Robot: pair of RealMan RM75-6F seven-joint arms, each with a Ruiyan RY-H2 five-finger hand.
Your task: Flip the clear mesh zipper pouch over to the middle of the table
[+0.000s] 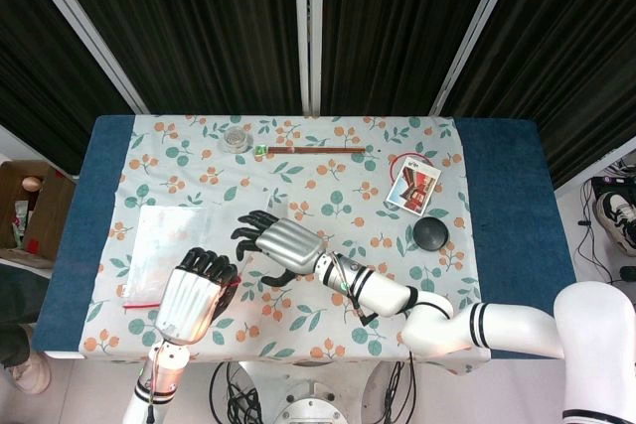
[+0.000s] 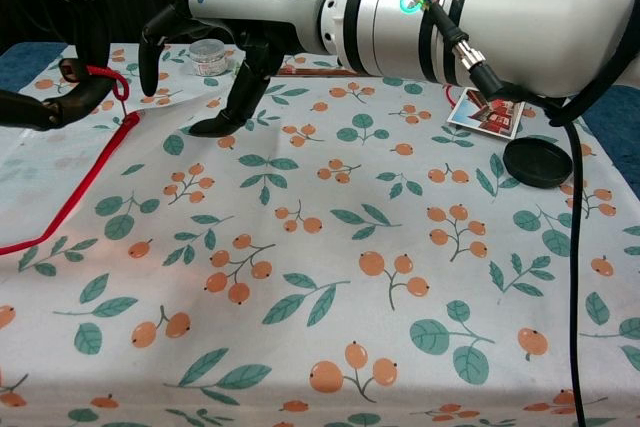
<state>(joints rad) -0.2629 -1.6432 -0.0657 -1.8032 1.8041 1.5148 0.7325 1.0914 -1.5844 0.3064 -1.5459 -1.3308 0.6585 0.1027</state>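
The clear mesh zipper pouch (image 1: 167, 241) lies on the left part of the table, its red zipper edge (image 2: 76, 188) raised at the front. My left hand (image 1: 193, 295) pinches the red zipper pull (image 2: 100, 73) and holds that corner off the cloth; in the chest view the left hand (image 2: 50, 97) shows at the top left. My right hand (image 1: 278, 243) hovers with spread fingers just right of the pouch and holds nothing. Seen from the chest, the right hand (image 2: 225, 17) hangs over the pouch's far right corner, its fingertips (image 2: 152, 65) pointing down.
A black round lid (image 1: 431, 233) and a picture card (image 1: 414, 187) lie at the right, with a red ring (image 1: 405, 161) beside them. A small jar (image 1: 235, 138), a green clip (image 1: 260, 150) and a long brown stick (image 1: 316, 150) line the far edge. A cardboard box (image 1: 30, 208) stands off the left side.
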